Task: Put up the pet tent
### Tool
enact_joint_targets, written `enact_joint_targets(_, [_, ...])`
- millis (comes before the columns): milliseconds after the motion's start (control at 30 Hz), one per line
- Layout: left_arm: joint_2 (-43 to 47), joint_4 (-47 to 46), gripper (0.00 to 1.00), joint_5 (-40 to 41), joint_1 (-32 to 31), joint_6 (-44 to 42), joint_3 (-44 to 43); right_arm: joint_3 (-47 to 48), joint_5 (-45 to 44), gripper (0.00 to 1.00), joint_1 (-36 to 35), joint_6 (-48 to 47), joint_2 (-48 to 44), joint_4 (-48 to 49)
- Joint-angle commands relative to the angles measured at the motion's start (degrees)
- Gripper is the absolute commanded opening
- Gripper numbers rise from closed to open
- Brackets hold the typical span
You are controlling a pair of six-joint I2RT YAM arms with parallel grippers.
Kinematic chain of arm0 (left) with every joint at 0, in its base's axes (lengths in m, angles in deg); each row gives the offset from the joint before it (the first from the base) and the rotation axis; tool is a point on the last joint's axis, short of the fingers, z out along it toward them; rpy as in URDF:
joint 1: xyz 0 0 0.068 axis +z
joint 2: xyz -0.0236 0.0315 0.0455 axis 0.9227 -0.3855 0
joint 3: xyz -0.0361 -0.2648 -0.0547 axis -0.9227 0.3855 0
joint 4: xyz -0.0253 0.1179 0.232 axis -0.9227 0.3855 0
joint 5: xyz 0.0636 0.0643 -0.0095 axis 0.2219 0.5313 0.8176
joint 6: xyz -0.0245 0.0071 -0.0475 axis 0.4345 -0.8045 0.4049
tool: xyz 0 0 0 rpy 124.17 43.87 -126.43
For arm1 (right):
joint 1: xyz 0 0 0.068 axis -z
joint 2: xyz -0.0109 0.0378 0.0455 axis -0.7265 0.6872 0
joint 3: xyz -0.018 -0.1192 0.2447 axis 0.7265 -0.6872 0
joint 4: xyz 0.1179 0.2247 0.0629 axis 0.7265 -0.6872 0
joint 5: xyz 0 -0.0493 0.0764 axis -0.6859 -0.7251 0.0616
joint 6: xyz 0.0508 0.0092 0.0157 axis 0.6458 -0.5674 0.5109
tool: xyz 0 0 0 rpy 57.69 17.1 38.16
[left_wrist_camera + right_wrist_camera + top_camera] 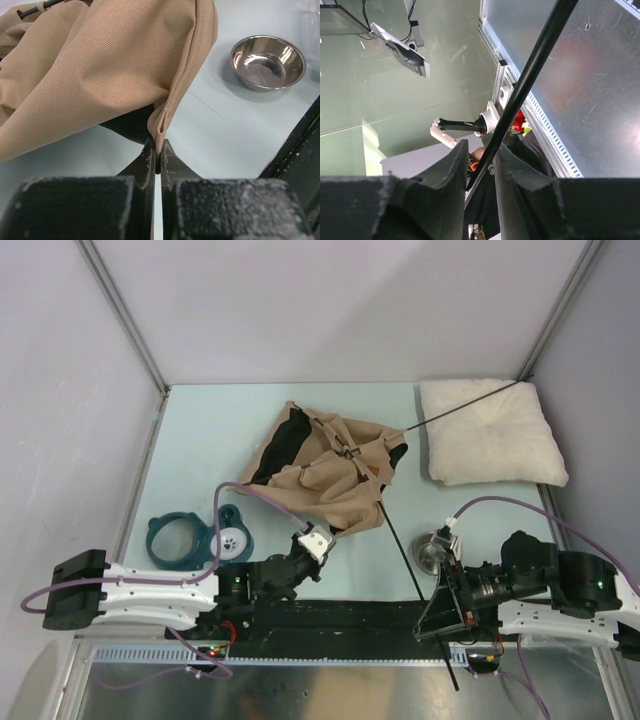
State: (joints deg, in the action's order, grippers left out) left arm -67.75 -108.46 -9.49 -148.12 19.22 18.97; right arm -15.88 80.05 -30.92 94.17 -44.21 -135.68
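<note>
Fabric first: why is the left gripper nipped onto it?

Its fingers are pressed together on a seamed corner of the pet tent, which lies slumped just beside the pillow, on the left arm's side. Holding that corner likely anchors the cloth.

And the right gripper?

Nearer the arms than the pillow, it straddles a thin black pole. The fingers sit close either side, but I cannot tell whether they actually clamp it. Probably it means to steer that pole.
</note>
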Motion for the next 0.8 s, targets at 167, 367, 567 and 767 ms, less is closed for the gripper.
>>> enact_joint_targets(167, [0.6, -2.2, 0.0, 1.7, 0.5, 1.6, -2.1, 0.8, -4.9, 0.02, -1.5, 2.7, -3.4, 0.8])
enact_joint_targets(367, [1.5, -2.2, 0.0, -1.3, -0.1, 1.8, -2.2, 0.8, -13.8, 0.0, -1.5, -3.9, 0.5, 10.7])
enact_joint_targets(567, [1.0, -1.6, 0.0, -3.2, -1.8, 2.1, -3.5, 0.7, -26.1, 0.0, -1.4, -13.7, 8.5, 24.5])
enact_joint_targets(767, [0.8, -1.1, 0.0, -3.0, -4.0, 2.1, -4.4, 0.7, -39.3, 0.0, -1.5, -21.3, 14.4, 32.4])
